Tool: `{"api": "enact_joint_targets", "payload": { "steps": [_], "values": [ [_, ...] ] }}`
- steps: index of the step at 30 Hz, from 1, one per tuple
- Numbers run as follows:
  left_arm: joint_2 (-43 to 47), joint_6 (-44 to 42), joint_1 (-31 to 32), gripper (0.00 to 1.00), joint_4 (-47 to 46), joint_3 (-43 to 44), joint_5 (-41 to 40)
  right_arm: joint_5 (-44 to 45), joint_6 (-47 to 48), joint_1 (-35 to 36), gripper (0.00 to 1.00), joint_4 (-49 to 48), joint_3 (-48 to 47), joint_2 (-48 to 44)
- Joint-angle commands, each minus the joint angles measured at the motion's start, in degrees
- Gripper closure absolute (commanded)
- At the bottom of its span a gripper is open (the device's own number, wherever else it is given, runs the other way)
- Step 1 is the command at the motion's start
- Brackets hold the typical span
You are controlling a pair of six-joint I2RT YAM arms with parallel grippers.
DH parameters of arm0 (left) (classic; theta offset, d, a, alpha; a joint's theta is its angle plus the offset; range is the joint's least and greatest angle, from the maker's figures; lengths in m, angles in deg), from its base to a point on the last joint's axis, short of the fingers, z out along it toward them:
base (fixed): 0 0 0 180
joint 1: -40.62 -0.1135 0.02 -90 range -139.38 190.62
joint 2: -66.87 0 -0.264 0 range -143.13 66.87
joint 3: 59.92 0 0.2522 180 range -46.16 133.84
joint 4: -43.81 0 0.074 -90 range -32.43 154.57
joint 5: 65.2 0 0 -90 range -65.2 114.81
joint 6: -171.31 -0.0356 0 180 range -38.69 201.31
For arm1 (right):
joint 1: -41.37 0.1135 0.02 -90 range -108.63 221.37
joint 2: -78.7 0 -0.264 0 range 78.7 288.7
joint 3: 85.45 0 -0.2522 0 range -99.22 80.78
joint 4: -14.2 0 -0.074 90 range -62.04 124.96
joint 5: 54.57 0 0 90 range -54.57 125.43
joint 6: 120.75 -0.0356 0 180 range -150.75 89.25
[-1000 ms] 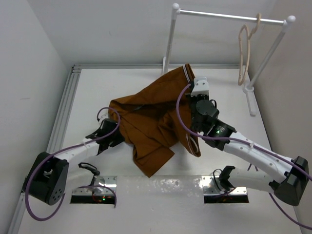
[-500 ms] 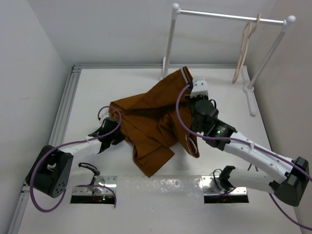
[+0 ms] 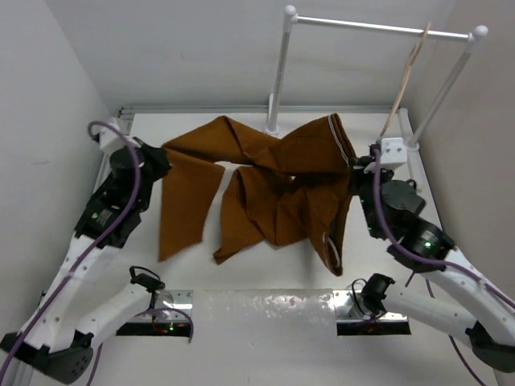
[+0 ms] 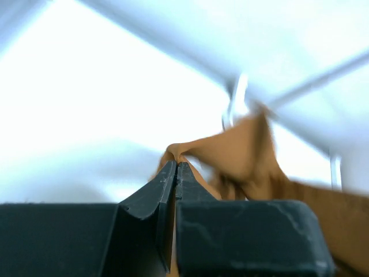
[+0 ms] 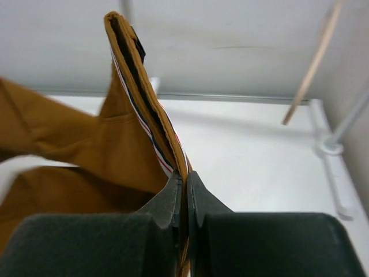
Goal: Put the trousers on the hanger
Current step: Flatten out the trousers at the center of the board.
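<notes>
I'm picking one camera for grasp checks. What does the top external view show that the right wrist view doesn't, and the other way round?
Only top external: the left gripper holding one end of the trousers, the cloth stretched across to the right gripper, and the hanger hooked over the white rail. Only right wrist: close up, the jaws shut on the striped trim. Both: the trousers, the hanger with nothing on it, and the table.
</notes>
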Motion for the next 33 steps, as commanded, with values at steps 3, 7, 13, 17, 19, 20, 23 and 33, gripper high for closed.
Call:
{"api": "enact_joint_targets", "payload": {
  "steps": [3, 7, 13, 17, 19, 20, 23, 33],
  "values": [
    [1.7, -8.2, 0.1, 1.00, 11.2, 8.5, -19.8, -25.0, -10.0, -0.2, 1.00, 15.4, -16.6, 0.4],
    [-2.1, -14.3, -0.3, 1.00, 10.8, 14.0, -25.8, -28.6, -12.2, -0.3, 1.00, 19.4, -21.2, -0.5],
    [-7.7, -16.8, -4.7, 1.00, 11.6, 22.7, -28.5, -28.1, -15.7, -0.3, 1.00, 22.4, -14.1, -5.2],
    [-9.0, -18.2, -8.5, 1.00, 7.4, 18.9, -27.0, -25.4, -18.0, -0.3, 1.00, 23.8, -7.6, -5.4],
    [-15.0, -14.9, -13.2, 1.00, 8.8, 16.5, -18.9, -17.8, -20.3, -0.3, 1.00, 25.6, -3.6, -3.5],
    [-17.1, -12.3, -14.3, 1.00, 9.2, 15.4, -17.4, -13.4, -21.2, -0.3, 1.00, 24.6, 0.4, -3.4],
    [-22.5, -10.4, -16.8, 1.00, 5.0, 11.0, -13.1, 4.0, -23.8, -0.4, 1.00, 20.6, 8.3, -2.6],
    [-40.3, -13.1, -16.9, 1.00, -1.2, 21.4, -14.4, 11.3, -24.8, -27.4, 1.00, 3.1, 21.9, 3.3]
  ]
}}
